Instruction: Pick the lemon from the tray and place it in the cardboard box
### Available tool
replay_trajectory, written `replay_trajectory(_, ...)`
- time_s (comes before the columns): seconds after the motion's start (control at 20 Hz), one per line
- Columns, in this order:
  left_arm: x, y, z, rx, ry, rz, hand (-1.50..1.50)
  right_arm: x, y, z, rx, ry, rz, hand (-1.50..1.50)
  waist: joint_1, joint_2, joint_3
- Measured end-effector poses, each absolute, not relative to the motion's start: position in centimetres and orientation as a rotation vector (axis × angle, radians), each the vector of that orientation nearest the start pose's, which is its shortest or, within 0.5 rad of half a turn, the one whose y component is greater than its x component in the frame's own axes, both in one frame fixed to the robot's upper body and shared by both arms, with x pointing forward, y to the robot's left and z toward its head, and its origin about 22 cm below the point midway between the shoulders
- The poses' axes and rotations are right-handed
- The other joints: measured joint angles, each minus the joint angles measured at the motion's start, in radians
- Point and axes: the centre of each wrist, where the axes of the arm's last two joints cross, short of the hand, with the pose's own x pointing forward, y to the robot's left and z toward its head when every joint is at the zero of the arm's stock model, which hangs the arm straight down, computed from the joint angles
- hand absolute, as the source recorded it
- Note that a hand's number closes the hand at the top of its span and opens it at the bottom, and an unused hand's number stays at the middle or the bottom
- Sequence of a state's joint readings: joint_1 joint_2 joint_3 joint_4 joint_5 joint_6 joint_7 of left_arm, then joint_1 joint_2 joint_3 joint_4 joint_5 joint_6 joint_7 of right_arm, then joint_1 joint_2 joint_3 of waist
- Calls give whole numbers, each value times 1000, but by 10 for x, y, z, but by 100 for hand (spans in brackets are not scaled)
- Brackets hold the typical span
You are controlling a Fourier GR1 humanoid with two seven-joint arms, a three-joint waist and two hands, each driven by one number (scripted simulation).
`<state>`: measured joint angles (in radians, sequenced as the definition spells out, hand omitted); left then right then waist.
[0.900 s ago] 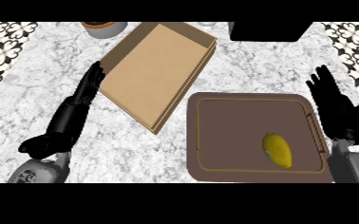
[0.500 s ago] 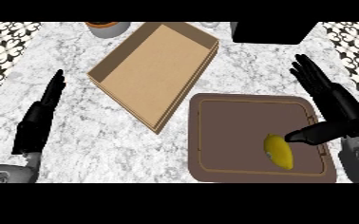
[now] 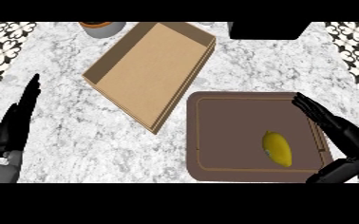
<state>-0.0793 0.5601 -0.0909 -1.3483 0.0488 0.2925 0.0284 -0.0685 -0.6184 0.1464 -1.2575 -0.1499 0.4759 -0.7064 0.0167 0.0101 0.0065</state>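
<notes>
Lying in the near-right part of the brown tray point(image 3: 210, 137), the lemon point(image 3: 278, 148) sits just left of the released right hand point(image 3: 335, 133). Left hand point(image 3: 17, 118) rests released at the table's point(image 3: 77, 123) left edge. Cardboard box point(image 3: 151, 71) lies farther left.

White-grey marbled surface point(image 3: 84, 137) fills the view; patterned tile strips point(image 3: 15, 33) flank both top corners; a black block point(image 3: 265, 30) sits at the back.

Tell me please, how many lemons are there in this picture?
1. The lemon lies in the right part of the brown tray, close to the right hand. The cardboard box holds none.
</notes>
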Motion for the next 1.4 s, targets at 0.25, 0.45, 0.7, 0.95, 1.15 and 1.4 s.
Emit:
replay_trajectory(0.25,262,357,20,625,-1389,-222,0,259,-397,12,135,-1834,889,-150,5,0,-1)
replay_trajectory(0.45,265,352,19,621,-1386,-224,0,272,-406,26,31,-1775,1150,-150,12,-1,-3)
replay_trajectory(0.7,265,354,17,629,-1381,-226,0,294,-400,45,-19,-1669,1419,-150,12,-4,-5)
replay_trajectory(0.95,267,354,17,640,-1380,-222,0,310,-380,47,-34,-1536,1639,-150,5,-6,-6)
replay_trajectory(1.15,266,363,18,647,-1371,-217,0,321,-360,40,-16,-1465,1713,-150,-2,-8,-6)
replay_trajectory(1.4,265,362,15,645,-1365,-218,0,322,-337,31,-20,-1408,1778,-150,-10,-9,-6)
